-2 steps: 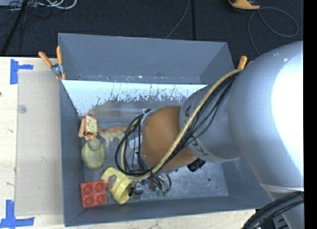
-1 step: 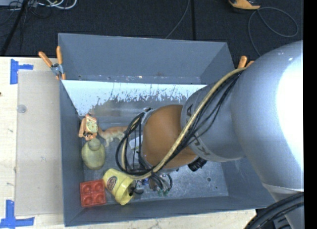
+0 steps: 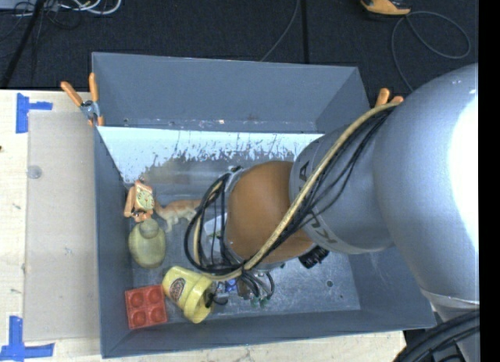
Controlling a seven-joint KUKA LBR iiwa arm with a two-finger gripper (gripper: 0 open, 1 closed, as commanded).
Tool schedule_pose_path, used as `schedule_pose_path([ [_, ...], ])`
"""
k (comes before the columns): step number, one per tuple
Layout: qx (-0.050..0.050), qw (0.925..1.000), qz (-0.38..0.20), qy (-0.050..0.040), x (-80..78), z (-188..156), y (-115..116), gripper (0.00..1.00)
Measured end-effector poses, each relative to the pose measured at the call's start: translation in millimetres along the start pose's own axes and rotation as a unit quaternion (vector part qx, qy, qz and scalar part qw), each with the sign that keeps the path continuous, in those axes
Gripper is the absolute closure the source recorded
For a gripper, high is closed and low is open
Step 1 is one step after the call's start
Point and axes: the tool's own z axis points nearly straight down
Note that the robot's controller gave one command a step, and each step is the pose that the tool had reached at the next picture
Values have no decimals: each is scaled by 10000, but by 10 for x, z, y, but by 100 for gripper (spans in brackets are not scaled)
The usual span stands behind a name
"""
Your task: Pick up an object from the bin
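My gripper (image 3: pixel 239 285) is low in the front middle of the bin, mostly hidden under the arm's orange cover. A yellow tub with a brown oval label (image 3: pixel 187 293) lies on its side right against the gripper's left. Whether the gripper holds the tub is hidden. A red studded brick (image 3: pixel 146 306) lies flat in the front left corner, just left of the tub. A pale olive bottle-shaped thing (image 3: pixel 146 244) stands behind the brick.
A small orange and yellow toy (image 3: pixel 141 200) sits by the left wall, with a pale orange figure (image 3: pixel 179 210) beside it. The arm and its cables cover the bin's middle and right. Bare floor shows along the back wall.
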Motion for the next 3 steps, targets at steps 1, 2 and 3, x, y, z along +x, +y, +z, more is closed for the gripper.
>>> schedule_pose_path([
  [1,-2,10000,3,-6,-2,-111,1,100],
  [2,2,10000,7,12,6,-215,-1,100],
  [3,3,10000,10,19,11,-384,-3,100],
])
